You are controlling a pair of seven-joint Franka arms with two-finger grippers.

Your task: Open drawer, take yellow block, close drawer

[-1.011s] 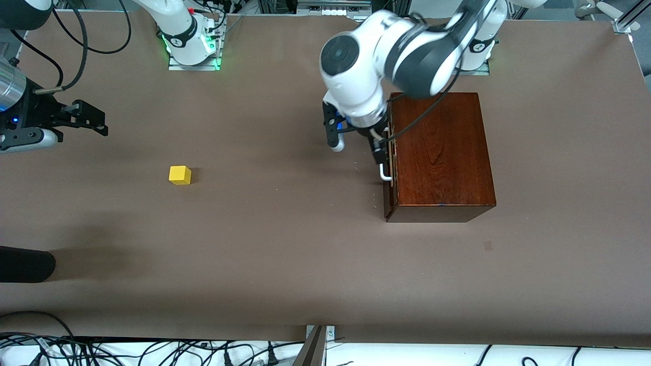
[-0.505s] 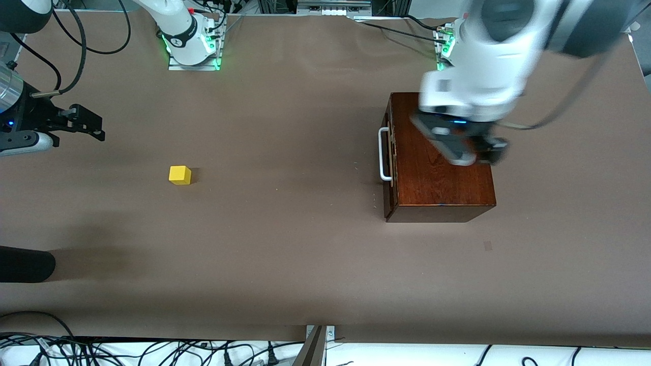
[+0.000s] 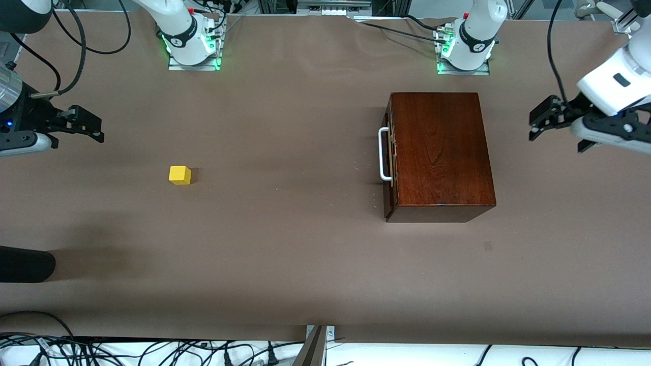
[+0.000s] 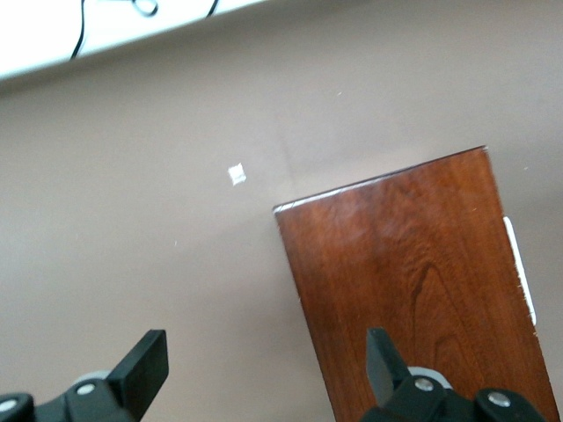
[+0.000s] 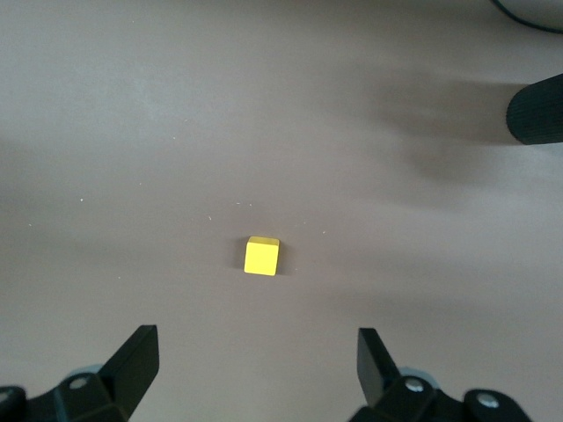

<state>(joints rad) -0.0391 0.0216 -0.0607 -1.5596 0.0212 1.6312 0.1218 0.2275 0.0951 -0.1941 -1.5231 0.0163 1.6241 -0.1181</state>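
The left gripper [image 3: 535,118] hangs with fingers spread wide and empty, over the table beside the wooden box [image 3: 440,152], toward the left arm's end. The right gripper [image 3: 87,123] waits wide too, well apart from the box. The yellow block [image 3: 180,175] sits out on the table. The drawer [image 3: 390,157] looks shut, so the job seems done

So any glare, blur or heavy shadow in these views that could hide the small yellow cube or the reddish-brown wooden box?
Front view: sharp and evenly lit; the small yellow cube casts a short shadow, and a broad soft shadow lies nearer the camera. Left wrist view: pale sheen on the reddish-brown wooden box, bright washed-out strip along the table edge. Right wrist view: cube crisp, soft shadows only.
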